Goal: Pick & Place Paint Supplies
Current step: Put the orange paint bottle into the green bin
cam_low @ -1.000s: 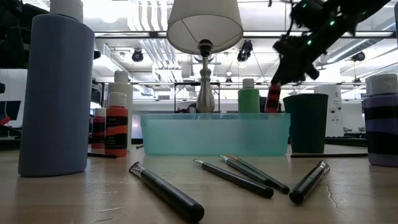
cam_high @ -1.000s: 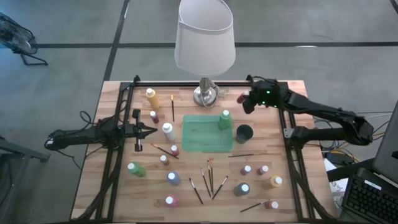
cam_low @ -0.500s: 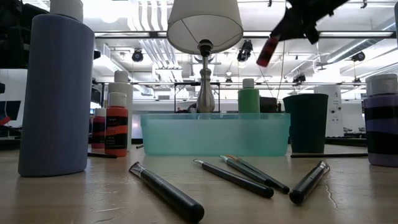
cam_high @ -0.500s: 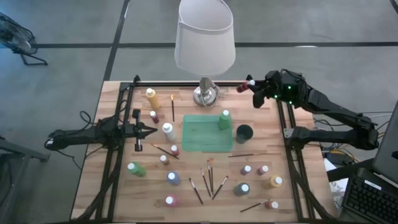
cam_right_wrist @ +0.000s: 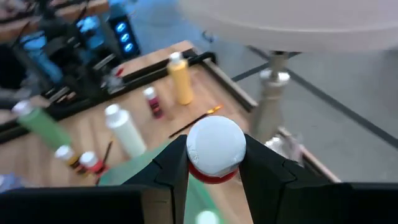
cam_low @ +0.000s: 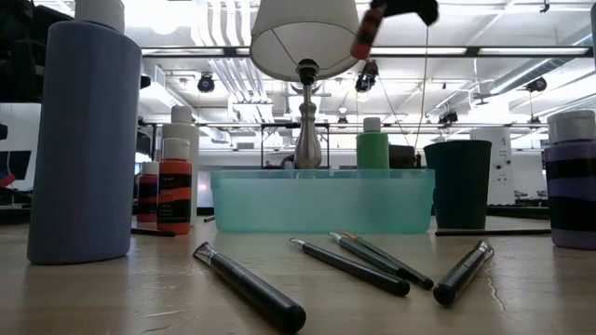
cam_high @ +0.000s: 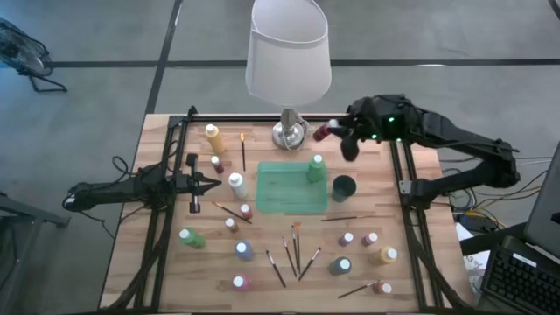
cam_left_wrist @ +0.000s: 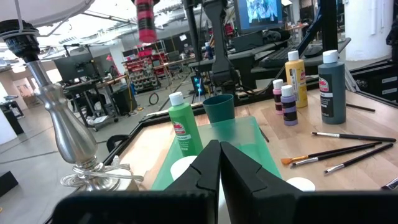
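You have right pincer (cam_high: 337, 134) clamped on red paint bottle (cam_high: 322, 132), aloft beside lamp (cam_high: 288, 52). Left pincer (cam_high: 213, 184) closed, empty. Green tray (cam_high: 290, 188) holds one bottle; others remain on worktop (cam_high: 385, 284).

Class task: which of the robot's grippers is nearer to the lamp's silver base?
Right. The right gripper, holding a red paint bottle in the air, is just beside the lamp base; the left gripper waits farther away.

1. The right gripper (cam_high: 337, 133) jaws hold a paint bottle (cam_high: 321, 133) above the desk (cam_high: 376, 188).
2. The lamp (cam_high: 289, 52) stands just beside those jaws.
3. The tray (cam_high: 282, 187) lies below, toward the front.
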### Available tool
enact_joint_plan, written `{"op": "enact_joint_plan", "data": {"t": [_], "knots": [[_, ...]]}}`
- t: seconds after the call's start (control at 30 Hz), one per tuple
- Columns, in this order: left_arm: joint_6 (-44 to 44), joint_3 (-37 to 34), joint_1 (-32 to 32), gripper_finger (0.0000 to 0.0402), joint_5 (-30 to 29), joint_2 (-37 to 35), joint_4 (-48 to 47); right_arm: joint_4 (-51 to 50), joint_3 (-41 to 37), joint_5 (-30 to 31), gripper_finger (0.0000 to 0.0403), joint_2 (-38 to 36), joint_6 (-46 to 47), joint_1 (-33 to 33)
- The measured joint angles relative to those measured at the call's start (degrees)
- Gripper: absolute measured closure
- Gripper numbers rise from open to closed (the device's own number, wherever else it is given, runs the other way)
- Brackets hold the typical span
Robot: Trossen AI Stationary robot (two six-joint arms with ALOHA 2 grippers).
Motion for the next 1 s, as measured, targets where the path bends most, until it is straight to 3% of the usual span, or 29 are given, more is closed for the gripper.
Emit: {"op": "enact_joint_plan", "data": {"t": [0.33,0.63,0.8,1.0], "knots": [[0.0,0.0,0.0,0.0385,0.0,0.0,0.0,-1.6,7.6,0.1,0.0296,11.1,0.0,7.1],[0.0,0.0,0.0,0.0385,0.0,0.0,0.0,-2.3,8.3,1.1,0.0296,18.6,3.1,8.5],[0.0,0.0,0.0,0.0385,0.0,0.0,0.0,-2.9,8.3,7.8,0.0296,19.1,9.5,12.2],[0.0,0.0,0.0,0.0385,0.0,0.0,0.0,-3.1,8.2,22.2,0.0296,19.1,22.0,18.1]]}}
